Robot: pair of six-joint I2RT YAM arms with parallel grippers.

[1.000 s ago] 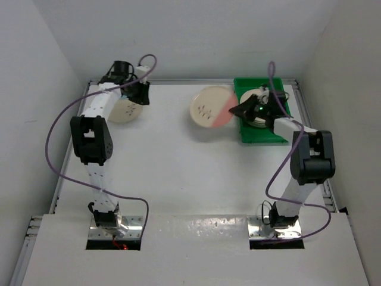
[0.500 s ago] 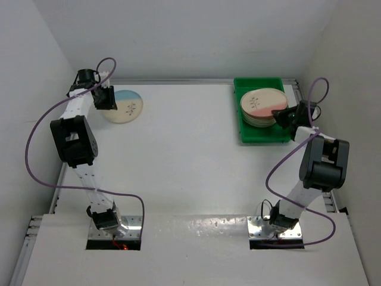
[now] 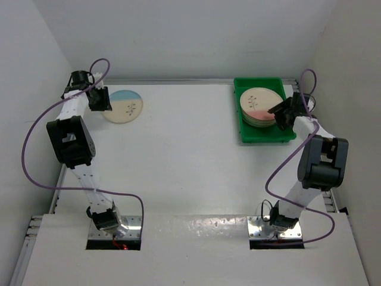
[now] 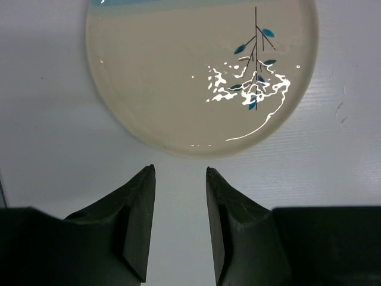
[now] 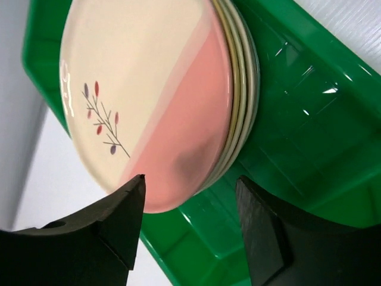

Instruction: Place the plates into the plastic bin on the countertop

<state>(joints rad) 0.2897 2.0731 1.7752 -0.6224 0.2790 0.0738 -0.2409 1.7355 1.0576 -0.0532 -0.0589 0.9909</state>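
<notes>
Showing the blue plate [image 4: 178, 77] flat on the countertop [image 4: 47, 161] just ahead of the left gripper [image 4: 180, 173], jaws narrowly parted and empty, and the right gripper [image 5: 190, 182] wide and empty beside the stacked plates [image 5: 149, 89] in the plastic bin [image 5: 297, 119]; stiff, glossy, breakable ceramic, likely best pinched at the rim.

Lettering, labels, brands, numbers, signs: none is showing legibly in any view. Only drawn sprigs are appearing, not writing: one on the blue-segment plate [image 4: 199, 71] lying on the countertop [image 3: 178, 155], one on the top pink-segment plate [image 5: 143, 101] sitting in the green bin [image 5: 292, 119].
</notes>
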